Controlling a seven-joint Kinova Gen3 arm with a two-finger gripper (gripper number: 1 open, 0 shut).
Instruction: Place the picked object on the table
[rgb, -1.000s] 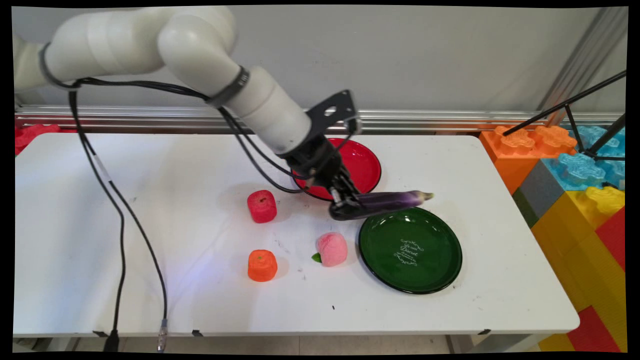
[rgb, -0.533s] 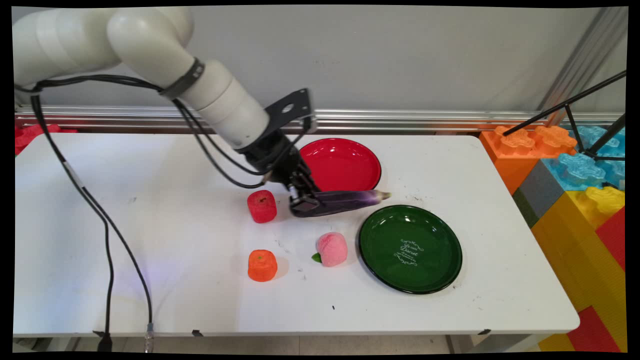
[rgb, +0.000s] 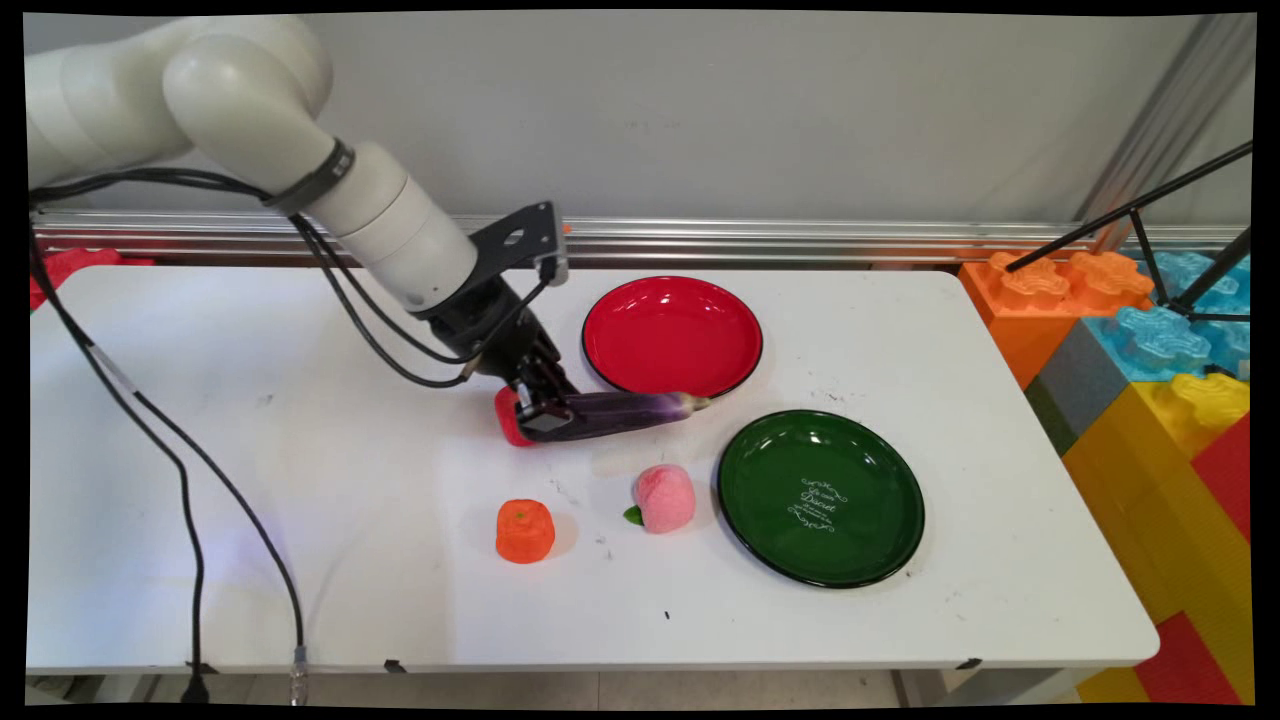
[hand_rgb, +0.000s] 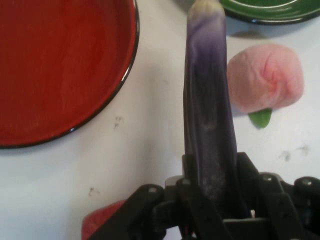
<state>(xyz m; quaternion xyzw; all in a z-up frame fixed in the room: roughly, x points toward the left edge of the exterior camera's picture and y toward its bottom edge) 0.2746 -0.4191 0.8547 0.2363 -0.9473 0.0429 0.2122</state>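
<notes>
White bench (rgb: 900, 620) with a red plate (rgb: 672, 335) and a green plate (rgb: 820, 497) on it. The eggplat-looking thing is a long purple eggplant (rgb: 615, 412) — glossy, pale at the stem tip, lying roughly level, tip pointing right toward the plates' gap. The tool (rgb: 540, 415) is clamped on its fat end, just above a red apple (rgb: 507, 418), with a pink peach (rgb: 664, 497) nearby.
</notes>
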